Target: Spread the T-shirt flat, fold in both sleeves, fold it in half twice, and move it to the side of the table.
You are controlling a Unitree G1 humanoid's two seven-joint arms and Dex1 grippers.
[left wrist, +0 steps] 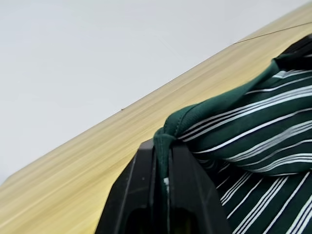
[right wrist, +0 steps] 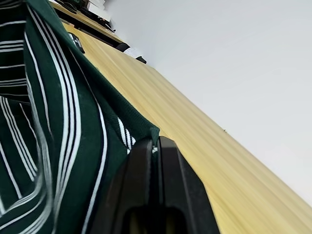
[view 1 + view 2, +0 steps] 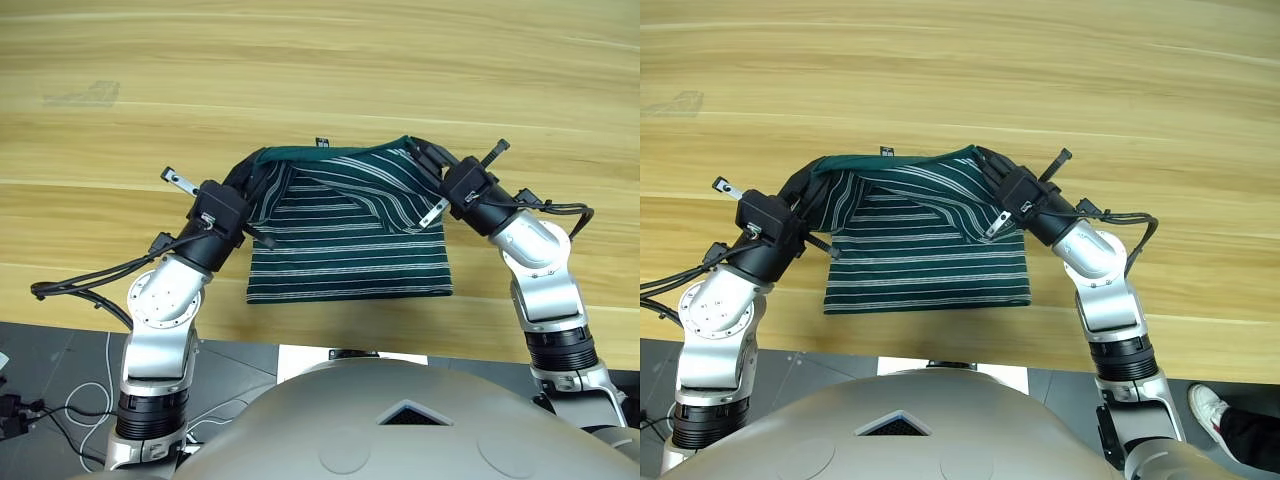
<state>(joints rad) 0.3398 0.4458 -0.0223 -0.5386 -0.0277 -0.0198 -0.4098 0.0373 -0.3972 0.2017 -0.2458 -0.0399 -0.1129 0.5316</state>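
A dark green T-shirt (image 3: 340, 245) with thin white stripes lies near the front edge of the wooden table (image 3: 320, 80). Its far edge is lifted off the table and sags between the two grippers. My left gripper (image 3: 262, 168) is shut on the far left corner of that edge; the cloth (image 1: 168, 134) is bunched between its black fingers (image 1: 146, 185). At the far right corner my right gripper (image 3: 418, 152) is shut on the edge (image 2: 146, 134). The near half of the T-shirt rests flat, its bottom hem (image 3: 927, 303) straight.
Bare light wood stretches beyond and to both sides of the T-shirt. The table's front edge (image 3: 250, 338) runs just below the shirt's near hem. Cables (image 3: 80, 285) trail from my left arm past that edge.
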